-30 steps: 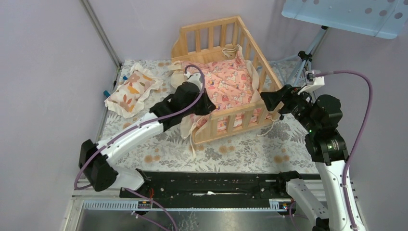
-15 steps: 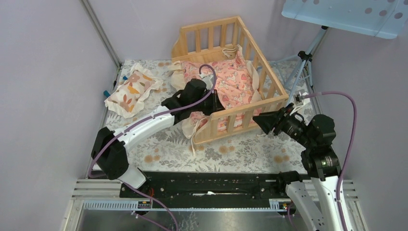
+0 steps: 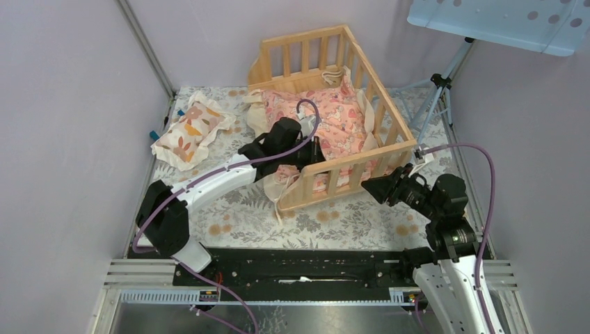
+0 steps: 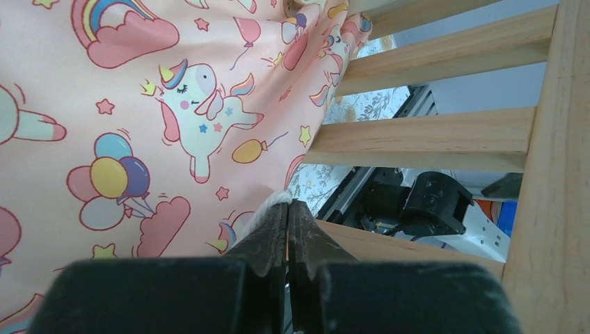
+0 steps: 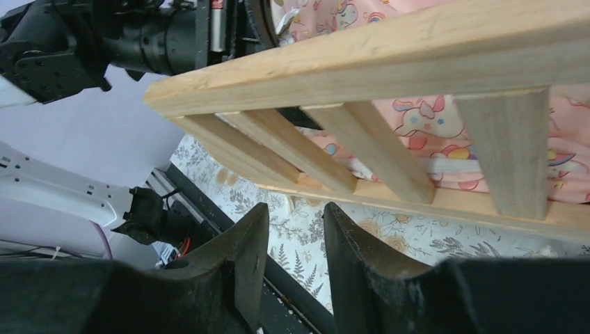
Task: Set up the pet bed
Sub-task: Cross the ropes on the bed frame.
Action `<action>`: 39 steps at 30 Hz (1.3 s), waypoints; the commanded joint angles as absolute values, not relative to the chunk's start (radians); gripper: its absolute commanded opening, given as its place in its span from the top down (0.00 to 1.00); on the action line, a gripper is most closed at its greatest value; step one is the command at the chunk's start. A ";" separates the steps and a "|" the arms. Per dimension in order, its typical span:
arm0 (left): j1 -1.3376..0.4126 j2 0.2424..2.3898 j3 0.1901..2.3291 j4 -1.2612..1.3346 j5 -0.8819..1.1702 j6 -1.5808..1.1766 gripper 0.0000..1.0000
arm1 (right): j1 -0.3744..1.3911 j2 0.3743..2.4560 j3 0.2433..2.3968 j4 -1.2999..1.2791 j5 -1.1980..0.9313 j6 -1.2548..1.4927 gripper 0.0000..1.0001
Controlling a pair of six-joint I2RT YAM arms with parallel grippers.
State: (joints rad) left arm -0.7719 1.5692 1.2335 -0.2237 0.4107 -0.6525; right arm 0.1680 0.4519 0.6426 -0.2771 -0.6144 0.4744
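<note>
The pet bed (image 3: 394, 147), a light wooden slatted frame, stands at the back of the table with a pink unicorn-print cushion (image 3: 334, 125) lying inside it. My left gripper (image 3: 316, 149) is inside the bed just behind the front rail. Its jaws are shut, tip against the cushion (image 4: 139, 104), and a white tie cord is held in the fingertips (image 4: 275, 209). My right gripper (image 3: 367, 186) hovers outside the bed's front right corner. In the right wrist view this gripper (image 5: 296, 216) is open with nothing between its fingers, below the front rail (image 5: 362, 62).
A small cream pillow with orange leaf prints (image 3: 191, 129) lies at the left on the floral tablecloth (image 3: 348, 219). A tripod (image 3: 435, 90) and a pale blue perforated panel (image 3: 501, 24) stand at the back right. The black base rail (image 3: 299, 268) runs along the near edge.
My left gripper has moved right, deeper into the bed over the cushion. My right arm has dropped from the right rail to the front right corner, its jaws narrowing.
</note>
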 commanded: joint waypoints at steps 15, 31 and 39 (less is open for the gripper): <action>-0.751 1.401 1.140 -0.340 0.311 -0.563 1.00 | 0.255 0.814 0.775 -0.145 0.043 0.512 0.73; -0.687 1.412 1.145 -0.213 0.386 -0.605 1.00 | 0.256 1.040 0.946 -0.032 0.006 0.371 0.67; -0.607 1.421 1.191 -0.119 0.370 -0.787 1.00 | 0.255 0.859 0.866 -0.098 -0.140 0.346 0.62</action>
